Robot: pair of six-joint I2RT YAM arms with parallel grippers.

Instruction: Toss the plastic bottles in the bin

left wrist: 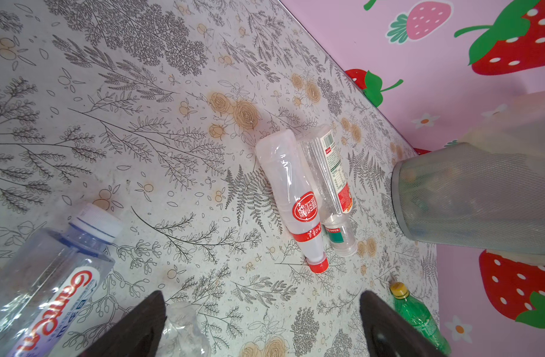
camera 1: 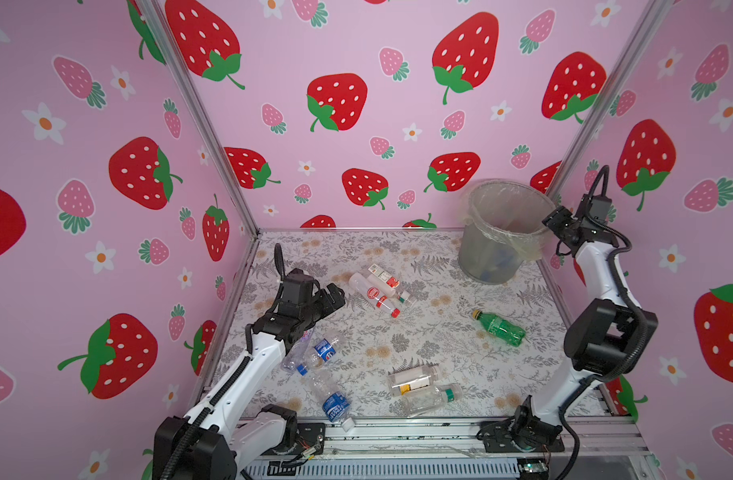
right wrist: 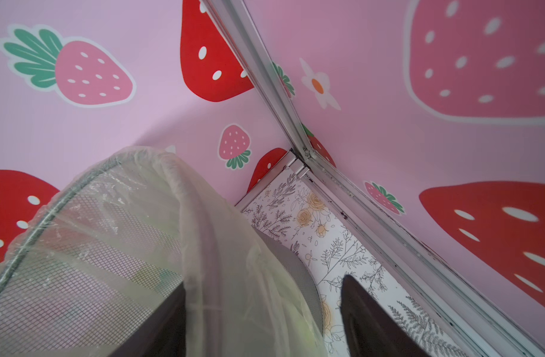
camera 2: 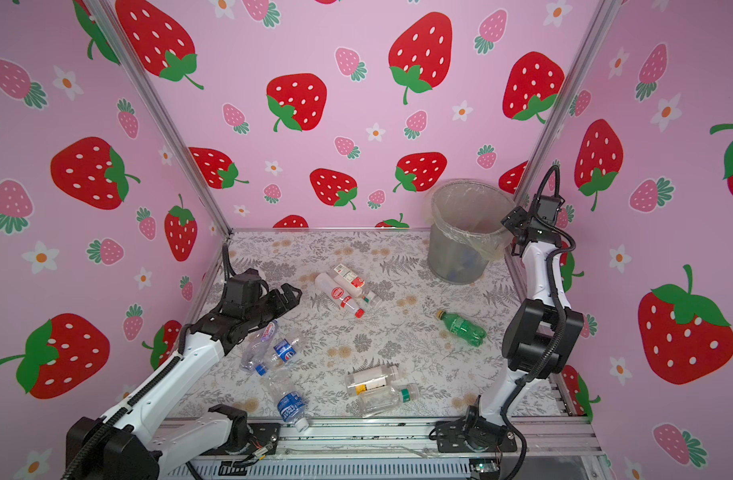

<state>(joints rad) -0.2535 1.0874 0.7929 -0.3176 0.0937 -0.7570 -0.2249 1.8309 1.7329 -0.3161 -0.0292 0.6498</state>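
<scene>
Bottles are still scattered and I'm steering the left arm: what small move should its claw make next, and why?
Probably lower the left claw onto the crumpled clear bottle showing between its open jaws in the left wrist view; nothing is held, and that bottle lies nearest.

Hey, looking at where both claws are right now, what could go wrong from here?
The right claw is at the bin rim with the liner between its fingers; closing or pulling back could snag the liner and tip the bin. The frontmost bottle lies at the table's front edge, cap over the rail; a nudge might roll it off.
</scene>
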